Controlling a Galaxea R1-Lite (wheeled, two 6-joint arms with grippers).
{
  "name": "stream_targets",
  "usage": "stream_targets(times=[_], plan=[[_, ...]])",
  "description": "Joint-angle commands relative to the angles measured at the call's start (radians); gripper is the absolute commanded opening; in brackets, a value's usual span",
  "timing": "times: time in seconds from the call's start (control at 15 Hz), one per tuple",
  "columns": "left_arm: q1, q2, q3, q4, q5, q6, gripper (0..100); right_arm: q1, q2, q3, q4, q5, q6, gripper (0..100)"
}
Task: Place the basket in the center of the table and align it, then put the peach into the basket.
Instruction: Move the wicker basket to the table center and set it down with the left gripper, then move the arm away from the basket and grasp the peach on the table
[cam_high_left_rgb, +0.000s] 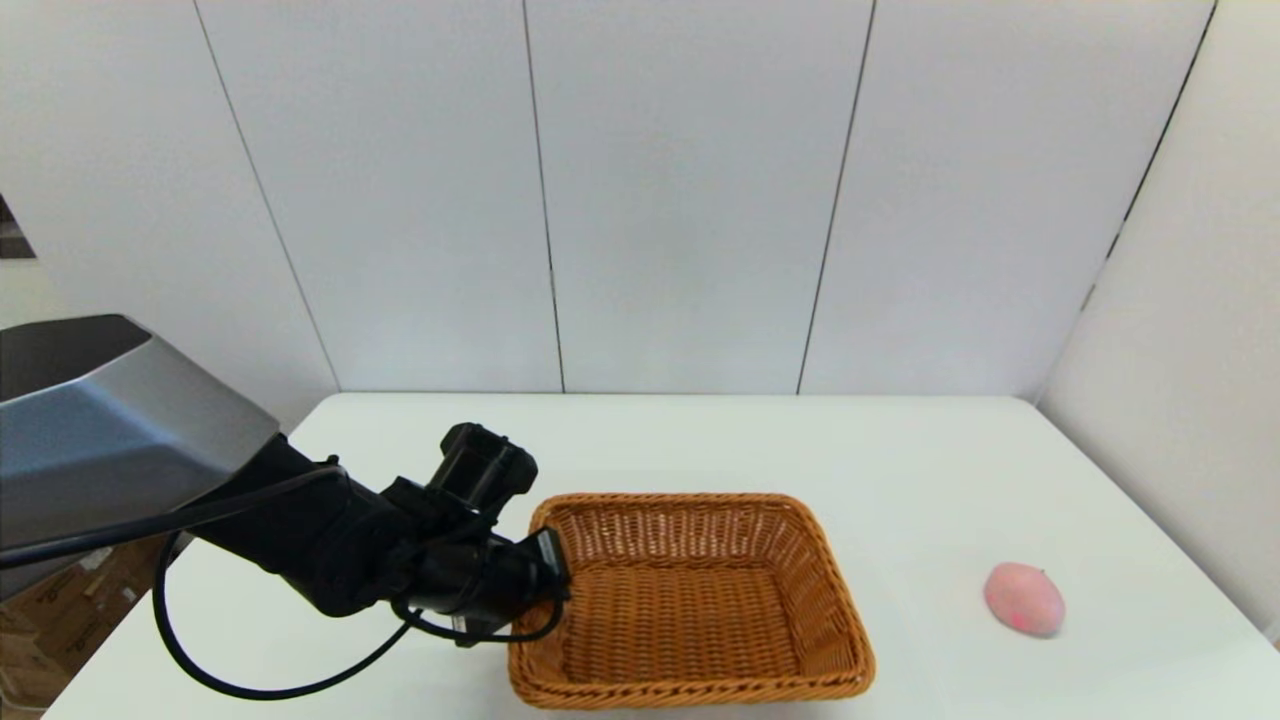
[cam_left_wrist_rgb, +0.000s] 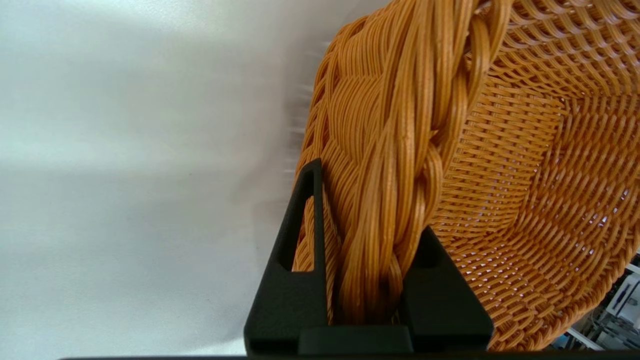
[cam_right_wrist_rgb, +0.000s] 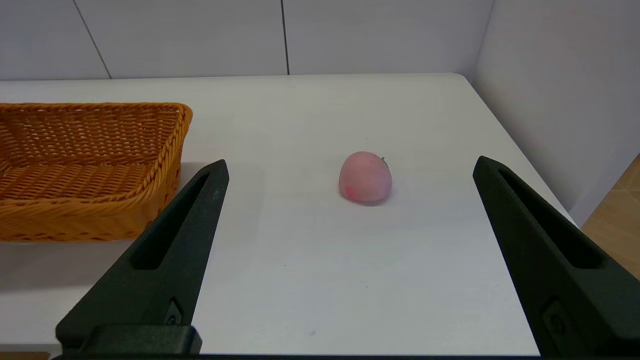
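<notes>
**Ana:** Head view first. What could go wrong from here?

**Ben:** The left hand (cam_high_left_rgb: 552, 572) pinches the basket (cam_high_left_rgb: 690, 600) at the middle of its left short rim only. The basket sits near the bench's front edge, roughly mid-width, with its near rim almost at the bottom of the picture. Held at one point on one end, it may swing around that point when dragged and end up crooked on the bench (cam_high_left_rgb: 900, 470). The peach (cam_high_left_rgb: 1023, 598) lies well apart on the right, free to roll if anything nudges it.

**Ana:** Left wrist view. How is the hand set?

**Ben:** The left hand (cam_left_wrist_rgb: 367, 240) is nearly closed, one finger outside the wall and one inside, with the braided rim of the basket (cam_left_wrist_rgb: 500, 165) squeezed between them. Wicker gives under pressure, so my guess is the rim could slip out under a quick pull.

**Ana:** And the right wrist view?

**Ben:** The right hand (cam_right_wrist_rgb: 350, 167) is spread wide and holds nothing, low above the bench (cam_right_wrist_rgb: 310, 280). The peach (cam_right_wrist_rgb: 365, 177) lies between its fingers but farther off, untouched. The basket (cam_right_wrist_rgb: 85, 165) stands off to one side, apart from both.
</notes>
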Motion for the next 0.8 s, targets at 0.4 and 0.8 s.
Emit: stream_targets(times=[0.4,0.8], plan=[[0.002,0.022,0.018,-0.046,0.028,-0.005,100,0.0,-0.002,0.0,0.001,0.0,0.0,100],[0.057,-0.167,0.014,-0.051,0.032,0.065,100,0.0,-0.002,0.0,0.001,0.0,0.0,100]])
